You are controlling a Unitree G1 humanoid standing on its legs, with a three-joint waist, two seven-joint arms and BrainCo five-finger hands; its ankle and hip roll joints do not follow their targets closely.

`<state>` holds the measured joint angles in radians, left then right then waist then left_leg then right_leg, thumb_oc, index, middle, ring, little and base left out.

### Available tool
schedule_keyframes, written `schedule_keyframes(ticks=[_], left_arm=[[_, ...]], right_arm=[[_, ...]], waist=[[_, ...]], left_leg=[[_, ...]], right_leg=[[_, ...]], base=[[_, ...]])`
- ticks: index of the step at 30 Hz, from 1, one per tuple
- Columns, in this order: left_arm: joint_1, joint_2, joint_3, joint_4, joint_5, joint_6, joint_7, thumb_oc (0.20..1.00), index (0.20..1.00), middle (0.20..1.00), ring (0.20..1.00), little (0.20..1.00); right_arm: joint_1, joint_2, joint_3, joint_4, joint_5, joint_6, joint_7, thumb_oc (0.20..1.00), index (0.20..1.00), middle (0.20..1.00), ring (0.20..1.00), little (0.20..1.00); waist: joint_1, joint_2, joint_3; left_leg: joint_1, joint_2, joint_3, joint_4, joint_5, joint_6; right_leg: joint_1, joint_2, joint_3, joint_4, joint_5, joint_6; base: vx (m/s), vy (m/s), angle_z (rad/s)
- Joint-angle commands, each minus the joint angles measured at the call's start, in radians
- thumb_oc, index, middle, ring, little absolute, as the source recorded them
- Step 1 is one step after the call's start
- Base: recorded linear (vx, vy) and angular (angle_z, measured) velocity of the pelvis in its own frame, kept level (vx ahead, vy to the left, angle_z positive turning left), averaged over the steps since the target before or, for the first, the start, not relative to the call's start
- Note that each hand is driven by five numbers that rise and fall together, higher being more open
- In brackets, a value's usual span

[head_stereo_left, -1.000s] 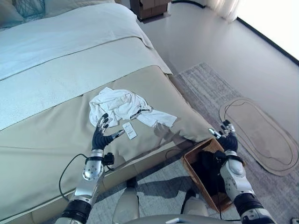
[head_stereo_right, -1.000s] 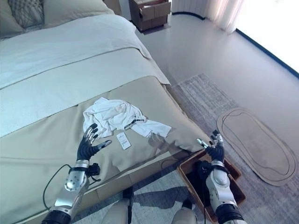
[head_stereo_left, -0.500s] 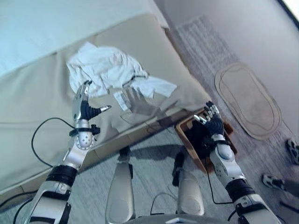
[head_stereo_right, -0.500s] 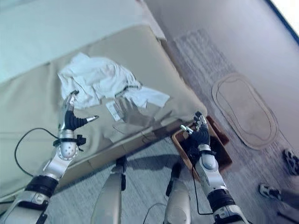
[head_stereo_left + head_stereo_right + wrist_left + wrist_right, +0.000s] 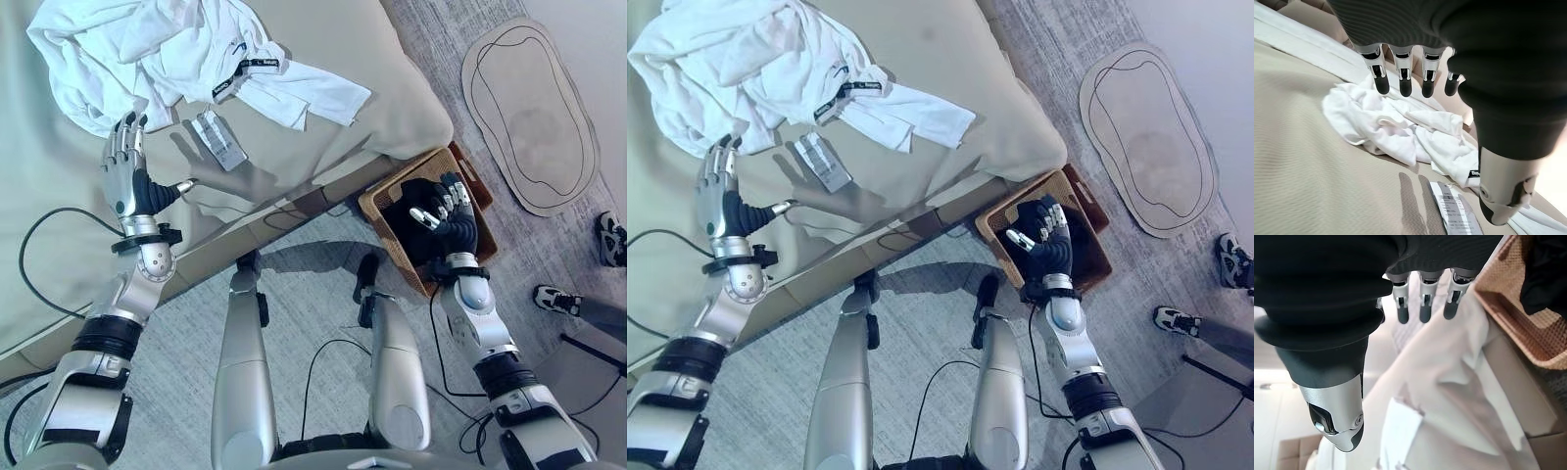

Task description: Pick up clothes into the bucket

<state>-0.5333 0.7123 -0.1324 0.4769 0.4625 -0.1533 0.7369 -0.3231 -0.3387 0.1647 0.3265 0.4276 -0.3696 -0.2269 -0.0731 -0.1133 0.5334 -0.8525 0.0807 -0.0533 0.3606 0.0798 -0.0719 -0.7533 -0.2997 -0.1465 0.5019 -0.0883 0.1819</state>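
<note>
bed (image 5: 59, 225): beige cover, takes the upper left of the head views; its corner ends just above the basket
rug (image 5: 294, 323): grey woven, on the floor beside the bed, under the basket
mat (image 5: 534, 108): oval, beige with a dark outline, on the floor right of the bed corner, well apart from the clothes
white clothes (image 5: 147, 54): crumpled heap on the bed cover, one sleeve or leg trailing toward the bed corner; a dark printed band shows on it; not in the basket
basket (image 5: 384, 201): brown woven, rectangular, on the rug just off the bed corner; dark cloth (image 5: 416, 191) lies inside
left hand (image 5: 125, 181): above the bed cover just beside the near edge of the white clothes, fingers straight and spread, thumb out to the side, holding nothing
right hand (image 5: 453, 223): over the basket, fingers loosely extended, holding nothing
tag (image 5: 217, 145): small white printed card flat on the cover, between the left hand and the trailing sleeve, near the clothes
shoes (image 5: 613, 238): a person's, at the far right edge on the floor
</note>
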Motion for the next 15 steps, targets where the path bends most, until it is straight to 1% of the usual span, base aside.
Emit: schedule_keyframes(ticks=[1,2,3,4,5,6,7,8,9,11,12,14,15], left_arm=[[-0.114,0.095,-0.005,0.005,0.153,0.064,0.064,1.0,1.0,1.0,1.0,1.0],[-0.117,0.095,-0.008,0.007,0.153,0.064,0.064,1.0,1.0,1.0,1.0,1.0],[-0.132,0.107,-0.016,0.018,0.169,0.081,0.069,1.0,1.0,1.0,1.0,1.0],[-0.167,0.134,-0.025,0.029,0.191,0.097,0.065,1.0,1.0,1.0,1.0,1.0],[-0.183,0.146,-0.03,0.034,0.203,0.107,0.062,1.0,1.0,1.0,1.0,1.0],[-0.197,0.158,-0.032,0.046,0.211,0.116,0.064,1.0,1.0,1.0,1.0,1.0],[-0.209,0.171,-0.033,0.059,0.22,0.126,0.068,1.0,1.0,1.0,1.0,1.0],[-0.211,0.171,-0.034,0.06,0.22,0.126,0.069,1.0,1.0,1.0,1.0,1.0],[-0.228,0.203,-0.044,0.068,0.258,0.154,0.082,1.0,1.0,1.0,1.0,1.0],[-0.24,0.234,-0.053,0.098,0.286,0.191,0.094,1.0,1.0,1.0,1.0,1.0],[-0.249,0.242,-0.055,0.117,0.283,0.204,0.086,1.0,1.0,1.0,1.0,1.0],[-0.264,0.248,-0.058,0.133,0.276,0.208,0.085,1.0,1.0,1.0,1.0,1.0],[-0.282,0.257,-0.058,0.159,0.261,0.213,0.08,1.0,1.0,1.0,1.0,1.0]], right_arm=[[-0.003,-0.049,-0.034,-0.087,0.013,-0.07,0.0,1.0,1.0,1.0,1.0,1.0],[-0.003,-0.048,-0.036,-0.087,0.013,-0.07,0.0,1.0,1.0,1.0,1.0,1.0],[-0.001,-0.05,-0.038,-0.092,0.014,-0.073,0.0,1.0,1.0,1.0,1.0,1.0],[-0.004,-0.053,-0.04,-0.094,0.014,-0.076,0.002,1.0,1.0,1.0,1.0,1.0],[-0.005,-0.055,-0.042,-0.094,0.012,-0.077,0.002,1.0,1.0,1.0,1.0,1.0],[-0.007,-0.055,-0.042,-0.094,0.01,-0.078,0.003,1.0,1.0,1.0,1.0,1.0],[-0.007,-0.056,-0.043,-0.096,0.012,-0.079,0.007,1.0,1.0,1.0,1.0,1.0],[-0.007,-0.056,-0.044,-0.096,0.012,-0.079,0.007,1.0,1.0,1.0,1.0,1.0],[-0.005,-0.061,-0.044,-0.099,0.005,-0.079,0.01,1.0,1.0,1.0,1.0,1.0],[0.0,-0.062,-0.049,-0.098,0.01,-0.084,0.007,1.0,1.0,1.0,1.0,1.0],[-0.001,-0.063,-0.051,-0.1,0.014,-0.087,0.006,1.0,1.0,1.0,1.0,1.0],[0.001,-0.063,-0.057,-0.104,0.02,-0.087,0.007,1.0,1.0,1.0,1.0,1.0],[0.004,-0.068,-0.066,-0.111,0.026,-0.088,0.01,1.0,1.0,1.0,1.0,1.0]], waist=[[-0.026,0.013,-0.014],[-0.025,0.013,-0.015],[-0.027,0.016,-0.016],[-0.03,0.024,-0.025],[-0.035,0.024,-0.021],[-0.036,0.028,-0.031],[-0.038,0.03,-0.034],[-0.04,0.026,-0.028],[-0.044,0.028,-0.035],[-0.046,0.027,-0.04],[-0.047,0.029,-0.048],[-0.048,0.027,-0.053],[-0.055,0.02,-0.053]], left_leg=[[-0.033,-0.042,0.028,0.198,-0.167,0.041],[-0.036,-0.042,0.028,0.199,-0.167,0.041],[-0.048,-0.041,0.028,0.207,-0.171,0.041],[-0.054,-0.035,0.021,0.216,-0.202,0.036],[-0.071,-0.039,0.029,0.217,-0.174,0.04],[-0.068,-0.034,0.025,0.221,-0.203,0.036],[-0.074,-0.033,0.025,0.22,-0.202,0.035],[-0.087,-0.037,0.032,0.218,-0.173,0.04],[-0.093,-0.037,0.031,0.212,-0.17,0.04],[-0.102,-0.035,0.031,0.221,-0.174,0.04],[-0.095,-0.03,0.023,0.228,-0.205,0.036],[-0.104,-0.028,0.022,0.236,-0.208,0.036],[-0.13,-0.028,0.027,0.252,-0.186,0.042]], right_leg=[[-0.037,0.024,-0.01,-0.142,0.176,-0.009],[-0.04,0.024,-0.01,-0.141,0.176,-0.009],[-0.054,0.025,-0.008,-0.131,0.173,-0.008],[-0.066,0.03,0.002,-0.112,0.145,0.001],[-0.082,0.023,-0.003,-0.115,0.169,-0.008],[-0.083,0.03,0.003,-0.106,0.146,0.003],[-0.089,0.029,0.002,-0.107,0.148,0.004],[-0.097,0.023,-0.003,-0.114,0.173,-0.006],[-0.109,0.025,0.001,-0.12,0.176,-0.004],[-0.115,0.025,0.0,-0.115,0.174,-0.003],[-0.113,0.033,0.006,-0.105,0.149,0.007],[-0.123,0.034,0.007,-0.099,0.148,0.008],[-0.142,0.032,0.004,-0.099,0.17,-0.003]], base=[[-0.02,0.014,0.03],[0.0,0.0,0.0],[0.08,0.001,0.0],[0.0,0.017,-0.04],[0.07,0.001,-0.07],[-0.01,0.002,-0.06],[0.0,-0.005,-0.04],[-0.07,0.011,-0.01],[-0.06,0.007,0.0],[0.05,-0.01,0.0],[0.09,-0.013,-0.04],[0.01,-0.004,-0.04],[0.0,0.0,0.0]])
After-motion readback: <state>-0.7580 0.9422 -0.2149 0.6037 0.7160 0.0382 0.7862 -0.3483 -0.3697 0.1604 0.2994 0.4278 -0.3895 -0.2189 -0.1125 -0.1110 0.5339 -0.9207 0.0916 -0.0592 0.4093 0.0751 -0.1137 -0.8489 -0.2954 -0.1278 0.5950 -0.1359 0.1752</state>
